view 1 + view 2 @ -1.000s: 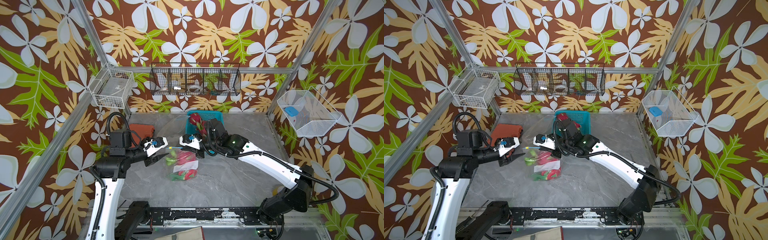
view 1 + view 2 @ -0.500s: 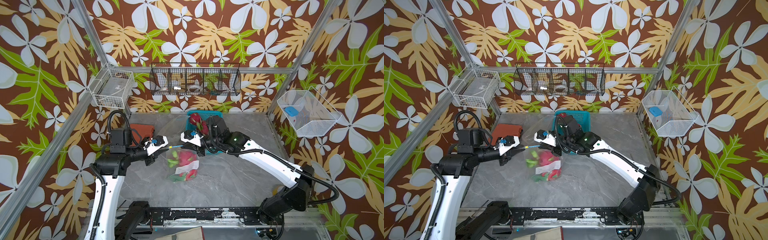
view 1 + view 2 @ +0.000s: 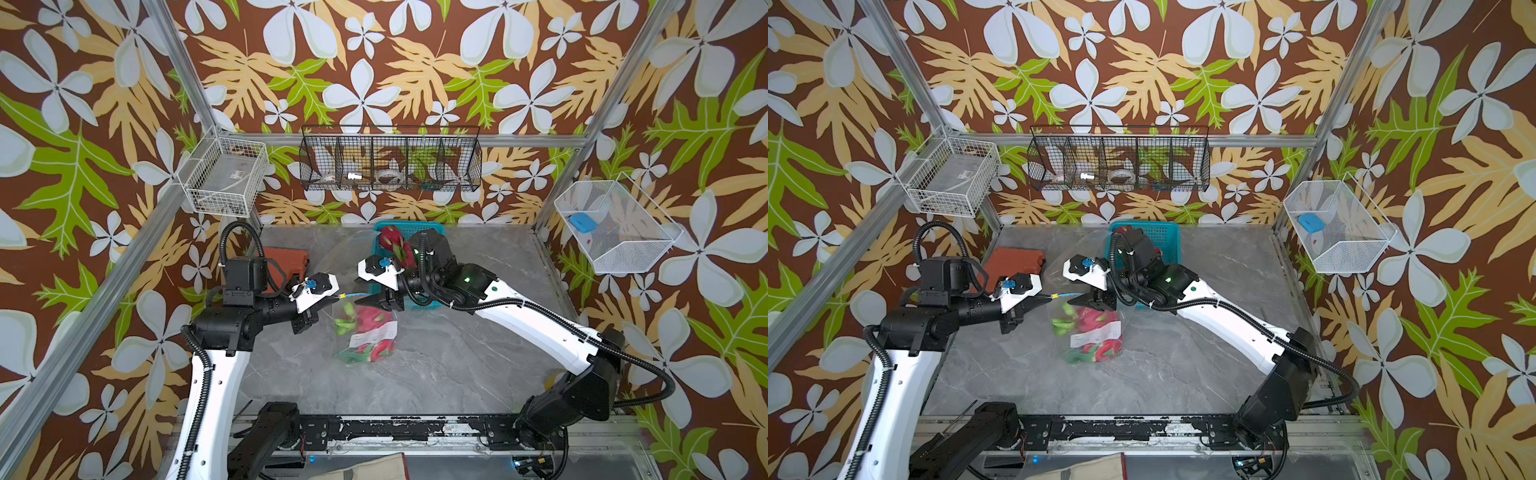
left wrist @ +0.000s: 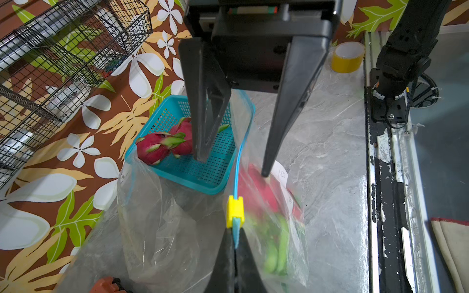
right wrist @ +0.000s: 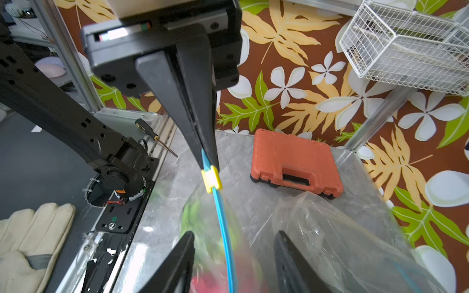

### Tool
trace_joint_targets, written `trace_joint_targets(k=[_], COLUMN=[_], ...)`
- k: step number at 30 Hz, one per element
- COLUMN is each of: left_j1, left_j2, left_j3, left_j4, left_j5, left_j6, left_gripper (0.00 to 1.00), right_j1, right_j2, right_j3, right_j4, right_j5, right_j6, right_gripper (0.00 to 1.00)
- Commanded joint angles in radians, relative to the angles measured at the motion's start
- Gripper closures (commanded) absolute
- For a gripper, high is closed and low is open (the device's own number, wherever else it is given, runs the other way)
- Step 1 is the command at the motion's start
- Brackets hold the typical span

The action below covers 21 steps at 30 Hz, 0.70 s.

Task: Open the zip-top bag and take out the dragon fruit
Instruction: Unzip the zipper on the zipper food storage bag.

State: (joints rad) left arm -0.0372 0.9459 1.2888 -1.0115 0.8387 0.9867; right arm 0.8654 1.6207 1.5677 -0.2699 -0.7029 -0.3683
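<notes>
A clear zip-top bag [image 3: 365, 332] hangs from its blue zip strip [image 4: 238, 162] with its bottom on the table. Blurred pink and green dragon fruit [image 3: 370, 320] show inside it. My left gripper [image 4: 235, 243] is shut on the end of the strip, just behind the yellow slider [image 4: 235, 210]. My right gripper [image 5: 234, 233] is open, one finger on each side of the strip, touching nothing. Both grippers face each other above the bag in both top views, the left gripper [image 3: 1047, 297] and the right gripper [image 3: 1084, 300]. Two more dragon fruit [image 4: 162, 144] lie in the teal basket [image 4: 193, 177].
The teal basket [image 3: 428, 305] stands behind the bag, partly under my right arm. An orange tool case [image 5: 294, 162] lies at the back left. A yellow tape roll [image 4: 347, 57] sits near the table's right edge. Wire baskets [image 3: 390, 162] hang on the walls.
My left gripper shut on the zip strip's end. My right gripper, shut on the strip before, has opened and let go. The bag is now held by the left gripper.
</notes>
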Motion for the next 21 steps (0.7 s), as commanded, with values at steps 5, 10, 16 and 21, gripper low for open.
trace_joint_targets(k=[5, 10, 16, 21], left_j1=[-0.004, -0.004, -0.004, -0.004], left_j2=[-0.004, -0.012, -0.019, -0.03], left_j3=[-0.001, -0.006, -0.011, -0.026], left_j4=[0.041, 0.043, 0.044, 0.076], left_j5=[-0.003, -0.022, -0.041, -0.104], left_j6=[-0.021, -0.017, -0.007, 0.004], left_gripper=[1.0, 1.0, 1.0, 1.0], right_j1=[0.027, 0.027, 0.021, -0.043], right_j2=[0.066, 0.088, 0.085, 0.042], right_j3=[0.06, 0.082, 0.087, 0.037], right_j4=[0.101, 0.08, 0.018, -0.012], right_j5=[-0.096, -0.108, -0.093, -0.093], right_j6=[0.084, 0.092, 0.056, 0.048], right_gripper=[0.56, 0.77, 1.0, 1.0])
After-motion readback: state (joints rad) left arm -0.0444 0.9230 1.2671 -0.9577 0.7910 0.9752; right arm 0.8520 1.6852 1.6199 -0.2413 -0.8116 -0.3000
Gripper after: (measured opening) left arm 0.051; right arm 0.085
